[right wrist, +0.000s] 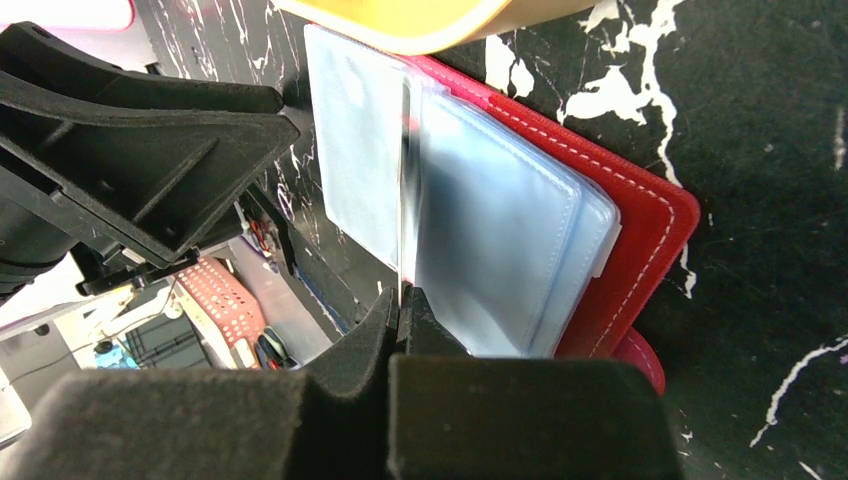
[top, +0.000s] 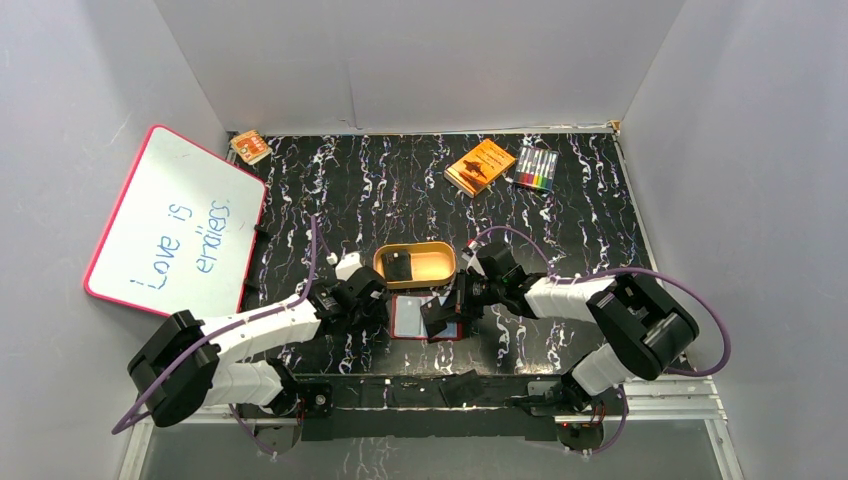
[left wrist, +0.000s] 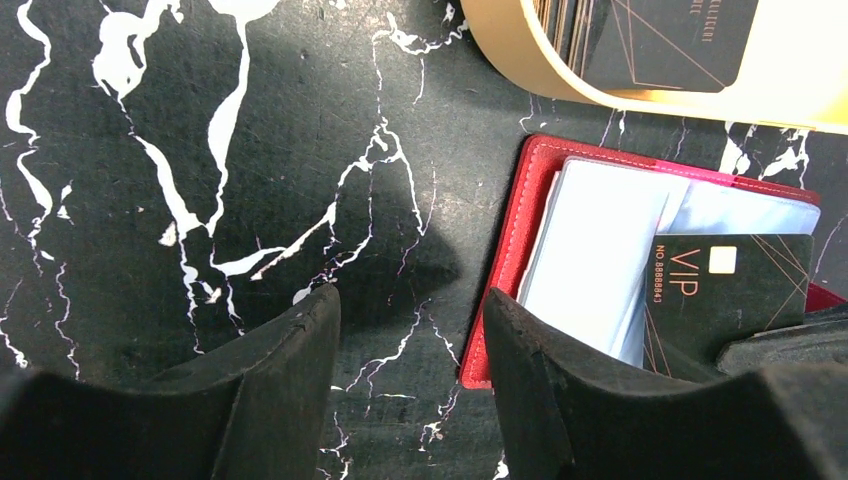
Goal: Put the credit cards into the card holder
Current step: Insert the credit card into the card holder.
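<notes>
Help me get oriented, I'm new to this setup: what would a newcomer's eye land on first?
The open dark red leather-look wallet with pale blue-grey pockets lies mid-table, just on the arms' side of the tan oval tray. The right gripper is shut on a black VIP card, edge-on over those pockets, while the left gripper stands open at the wallet's left edge. A pink-framed whiteboard leans at the left wall.

The left arm [top: 250, 335] and right arm [top: 560, 295] have smooth white link shells between bulky black joint housings, each trailed by a thin purple cable [top: 314, 245]. The left hand [left wrist: 410, 320] and right hand [right wrist: 400, 315] end in matte black wedge-shaped fingers [left wrist: 290, 360] with a rough surface.
</notes>
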{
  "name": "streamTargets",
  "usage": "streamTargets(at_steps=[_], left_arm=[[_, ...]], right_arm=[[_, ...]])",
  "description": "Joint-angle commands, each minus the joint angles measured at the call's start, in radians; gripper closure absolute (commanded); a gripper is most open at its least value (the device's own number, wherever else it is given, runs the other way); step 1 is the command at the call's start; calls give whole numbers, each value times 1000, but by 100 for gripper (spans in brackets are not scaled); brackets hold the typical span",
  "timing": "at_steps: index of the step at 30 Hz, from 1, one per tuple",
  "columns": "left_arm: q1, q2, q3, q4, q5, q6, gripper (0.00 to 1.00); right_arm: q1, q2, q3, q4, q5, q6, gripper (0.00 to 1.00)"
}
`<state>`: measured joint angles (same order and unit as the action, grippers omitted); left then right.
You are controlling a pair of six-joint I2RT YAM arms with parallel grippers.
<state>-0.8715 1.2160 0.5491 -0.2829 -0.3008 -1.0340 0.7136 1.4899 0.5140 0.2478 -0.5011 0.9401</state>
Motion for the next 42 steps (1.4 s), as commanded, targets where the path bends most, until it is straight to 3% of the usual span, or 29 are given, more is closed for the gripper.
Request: streamTargets(at_steps=[1,7,24,35,42], left_arm=[[6,10,-23,-1,19,-15,48],[6,14,-34,20,34,-17,50],[6,64,-58,66,98,-20,59],[6,54,-81,73,103,-28,67],[6,48,-76,58,98,-28,66]], right_arm=[[2,-1,7,44,10,22,100],[2,-17,-13,21,32,22,100],[51,82,14,156,44,45,100],[99,87,-26,270,152,93,100],[113,134,-31,316,183,104,100]])
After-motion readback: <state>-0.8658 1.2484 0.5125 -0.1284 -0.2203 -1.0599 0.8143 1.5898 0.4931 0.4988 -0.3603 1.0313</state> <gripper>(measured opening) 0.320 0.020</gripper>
